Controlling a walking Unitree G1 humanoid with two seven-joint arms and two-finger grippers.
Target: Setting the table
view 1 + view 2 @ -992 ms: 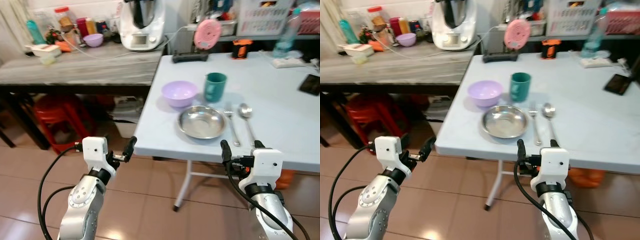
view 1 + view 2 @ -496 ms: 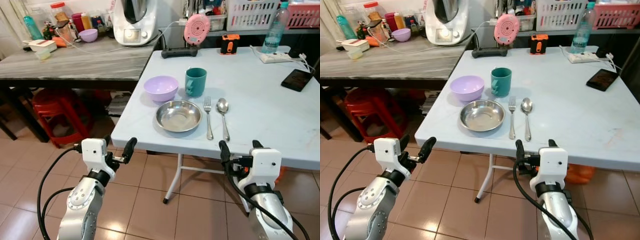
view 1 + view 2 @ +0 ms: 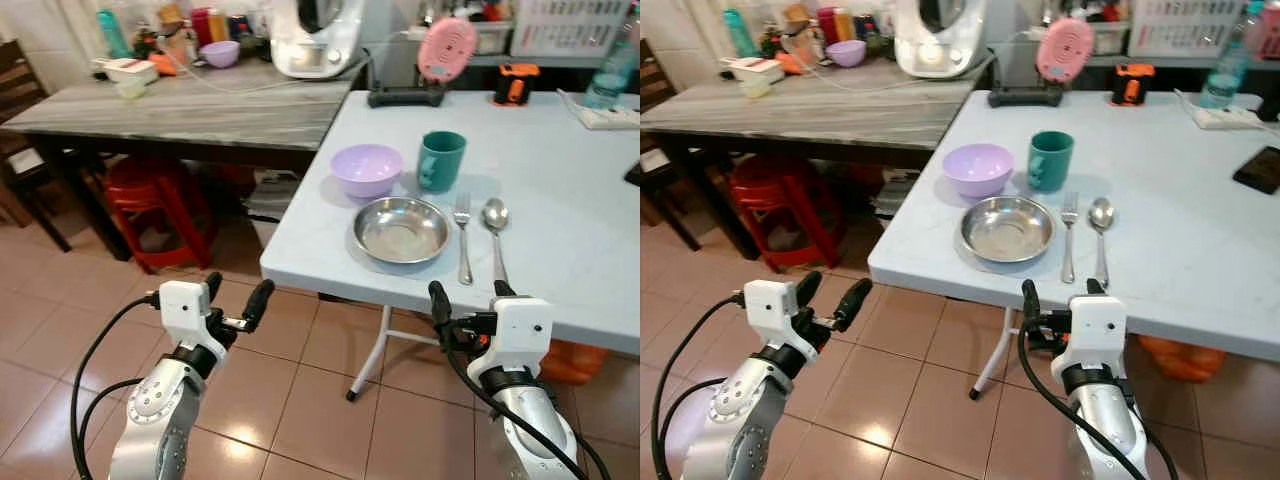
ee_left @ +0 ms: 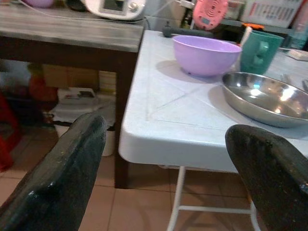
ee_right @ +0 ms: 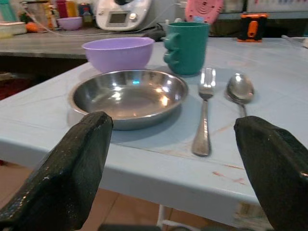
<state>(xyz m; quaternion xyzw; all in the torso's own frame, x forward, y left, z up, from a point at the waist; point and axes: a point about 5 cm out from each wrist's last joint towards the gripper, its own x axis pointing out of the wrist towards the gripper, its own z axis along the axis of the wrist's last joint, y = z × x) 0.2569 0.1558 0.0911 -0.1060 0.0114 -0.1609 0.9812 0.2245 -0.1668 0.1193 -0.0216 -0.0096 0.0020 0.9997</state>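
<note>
On the pale blue table (image 3: 560, 150) sit one steel plate (image 3: 402, 229), one lavender bowl (image 3: 366, 169), one teal mug (image 3: 441, 160), one fork (image 3: 463, 236) and one spoon (image 3: 496, 236). A second, smaller purple bowl (image 3: 219, 53) stands on the grey side counter (image 3: 200, 105). One red stool (image 3: 150, 205) sits beneath it.

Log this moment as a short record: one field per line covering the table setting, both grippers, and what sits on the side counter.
table: light blue folding table, near edge facing the robot
plate: steel plate near the front edge
bowl: purple bowl behind the plate, to its left
cup: green cup beside the bowl
cutlery: fork and spoon side by side, right of the plate
left gripper: open, empty, over the floor short of the table
right gripper: open, empty, at the table's front edge
counter: grey counter with a white appliance, bottles and a small bowl
</note>
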